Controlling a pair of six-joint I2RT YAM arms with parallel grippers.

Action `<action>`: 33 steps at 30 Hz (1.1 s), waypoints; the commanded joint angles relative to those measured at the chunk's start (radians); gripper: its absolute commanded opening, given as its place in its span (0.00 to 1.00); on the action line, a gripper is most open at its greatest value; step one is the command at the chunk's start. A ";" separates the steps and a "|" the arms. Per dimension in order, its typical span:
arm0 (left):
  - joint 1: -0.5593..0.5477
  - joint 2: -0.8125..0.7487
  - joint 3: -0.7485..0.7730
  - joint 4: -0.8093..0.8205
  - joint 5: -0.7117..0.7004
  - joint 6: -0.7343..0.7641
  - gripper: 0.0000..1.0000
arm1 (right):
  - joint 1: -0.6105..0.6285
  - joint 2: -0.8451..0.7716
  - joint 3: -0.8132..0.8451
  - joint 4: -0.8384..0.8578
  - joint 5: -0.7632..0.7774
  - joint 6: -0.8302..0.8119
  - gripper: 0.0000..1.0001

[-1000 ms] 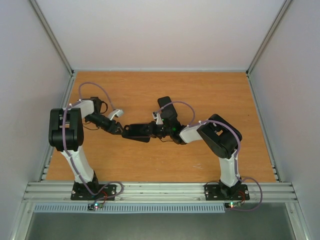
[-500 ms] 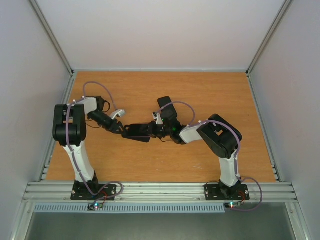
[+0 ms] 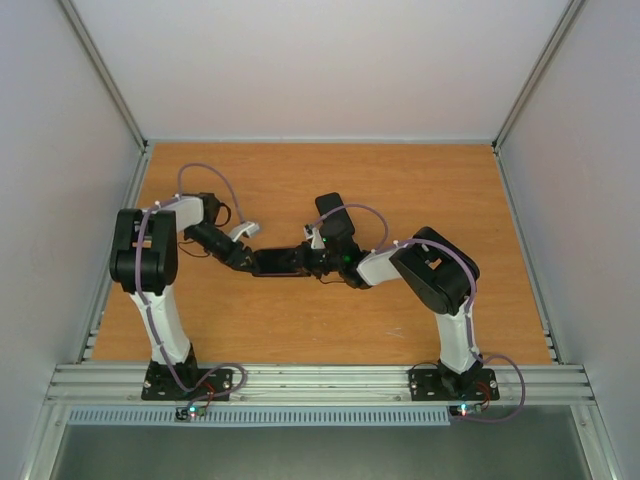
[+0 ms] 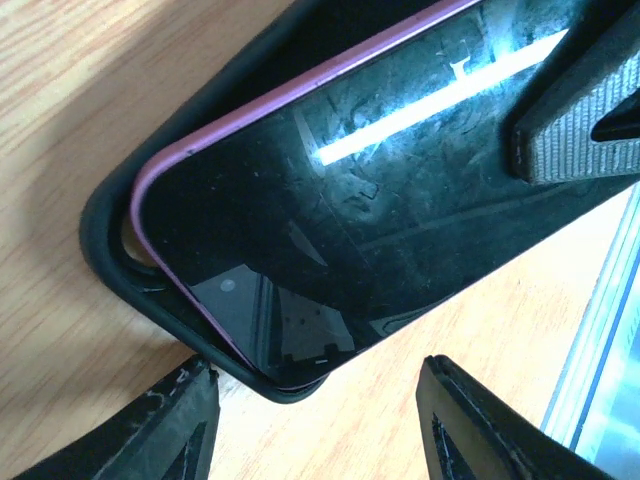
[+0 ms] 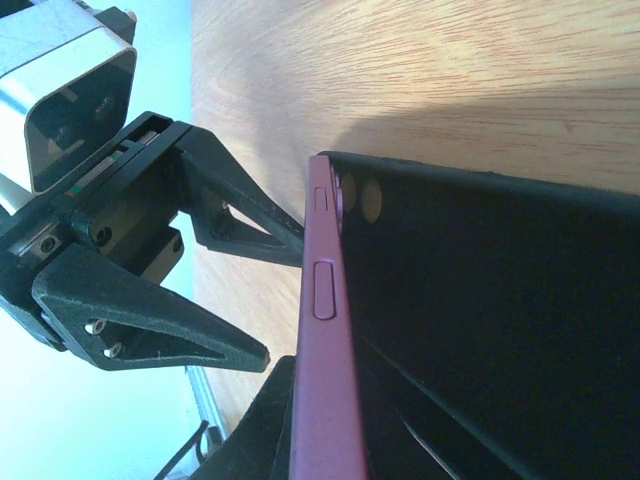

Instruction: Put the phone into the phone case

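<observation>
At the left pincer [image 4: 318, 378]: spread wide, gripping nothing, both black fingertips just short of the near corner of the matt black, round-cornered phone case [image 4: 104, 232], apart from it as far as can be made out. Inside that case, a dark glass-fronted phone [image 4: 350, 200] with a plum-coloured rim. At the visible corner, a sliver of gap between rim and case wall, so not flush there. Elsewhere along the case, impossible to judge the seating, with the far end cut off at the edge of the left wrist view.

At the case's opposite end, the right pincer [image 3: 308, 262]: clamped on the phone, one ribbed pad [image 4: 578, 128] flat on the glass, the other finger hidden behind the phone. From the right wrist, only the plum side edge with two slim buttons [image 5: 322, 288] and a black expanse with round cut-outs [image 5: 370, 200], too close to read further. From above, phone and case merged into one dark bar, outlines inseparable. Beneath the case, the orange-brown wood-grain table [image 3: 420, 190]; contact between the two not discernible.
</observation>
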 commanded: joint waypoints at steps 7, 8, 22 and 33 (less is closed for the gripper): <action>-0.032 -0.034 -0.075 0.033 0.075 0.006 0.55 | 0.008 0.041 0.024 0.011 -0.010 0.023 0.01; -0.032 -0.038 -0.079 0.040 0.076 0.006 0.55 | 0.008 0.048 0.025 0.014 -0.016 0.028 0.01; -0.033 -0.050 -0.086 0.089 0.094 0.002 0.54 | -0.036 -0.027 0.052 -0.236 -0.057 -0.135 0.01; -0.033 -0.067 -0.101 0.134 0.091 -0.020 0.54 | -0.055 -0.023 0.127 -0.480 -0.073 -0.246 0.01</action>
